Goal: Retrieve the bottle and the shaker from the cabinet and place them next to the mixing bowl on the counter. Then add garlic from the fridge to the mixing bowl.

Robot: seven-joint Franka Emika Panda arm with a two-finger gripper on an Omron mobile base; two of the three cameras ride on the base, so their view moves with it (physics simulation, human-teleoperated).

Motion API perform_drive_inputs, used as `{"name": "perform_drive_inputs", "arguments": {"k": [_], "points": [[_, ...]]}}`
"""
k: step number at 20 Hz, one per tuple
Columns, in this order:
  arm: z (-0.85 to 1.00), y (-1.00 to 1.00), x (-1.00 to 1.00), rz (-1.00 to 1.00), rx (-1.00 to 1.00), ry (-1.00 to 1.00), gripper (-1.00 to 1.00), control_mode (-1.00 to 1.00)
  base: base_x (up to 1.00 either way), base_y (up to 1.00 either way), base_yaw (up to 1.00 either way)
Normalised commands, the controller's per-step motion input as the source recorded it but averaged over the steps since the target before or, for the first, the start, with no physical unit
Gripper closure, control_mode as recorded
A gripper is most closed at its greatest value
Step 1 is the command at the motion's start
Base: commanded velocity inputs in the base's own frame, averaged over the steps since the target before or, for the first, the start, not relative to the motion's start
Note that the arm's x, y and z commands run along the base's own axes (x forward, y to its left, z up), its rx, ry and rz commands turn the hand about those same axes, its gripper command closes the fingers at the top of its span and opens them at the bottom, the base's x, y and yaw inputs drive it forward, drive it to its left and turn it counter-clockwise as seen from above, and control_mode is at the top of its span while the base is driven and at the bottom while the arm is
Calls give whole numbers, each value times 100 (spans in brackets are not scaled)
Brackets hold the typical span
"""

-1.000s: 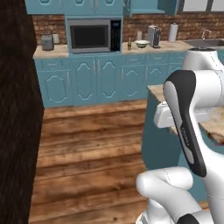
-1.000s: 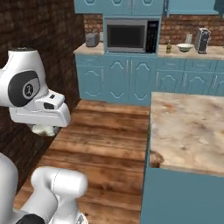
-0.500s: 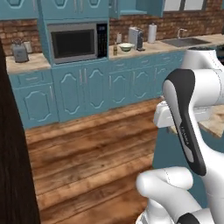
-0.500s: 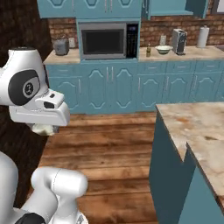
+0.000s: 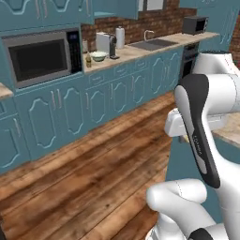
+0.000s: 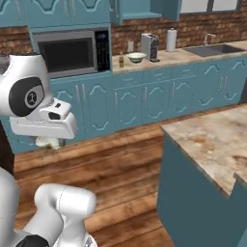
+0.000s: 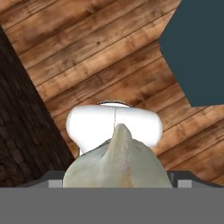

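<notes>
One garlic (image 7: 117,164) sits in my gripper (image 7: 117,181), jaws closed on it. The bowl (image 6: 136,57) and bottle (image 6: 121,61) stand near the counter's (image 6: 193,54) left end.

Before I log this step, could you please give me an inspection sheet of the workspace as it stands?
Surface: back counter, beige top over teal cabinets; marbled island top near the robot.
Job's things: garlic bulb at the gripper, pale, tip showing; mixing bowl on the back counter with a small bottle beside it.
Clutter: toaster, paper towel roll.
Gripper: fingertips hidden behind the garlic; appears shut on it.
Cables: nothing seen.
Surroundings: microwave, sink, wooden floor.
</notes>
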Motion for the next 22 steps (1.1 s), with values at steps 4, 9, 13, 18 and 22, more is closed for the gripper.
{"name": "perform_drive_inputs", "arguments": {"k": [4, 9, 13, 18, 22], "points": [[0, 0, 0, 0, 0, 0, 100, 100, 99, 97, -56], [0, 0, 0, 0, 0, 0, 100, 100, 100, 88, -53], [0, 0, 0, 0, 0, 0, 100, 100, 100, 63, -46], [0, 0, 0, 0, 0, 0, 100, 100, 100, 55, -38], [0, 0, 0, 0, 0, 0, 100, 100, 100, 55, -31]]}}
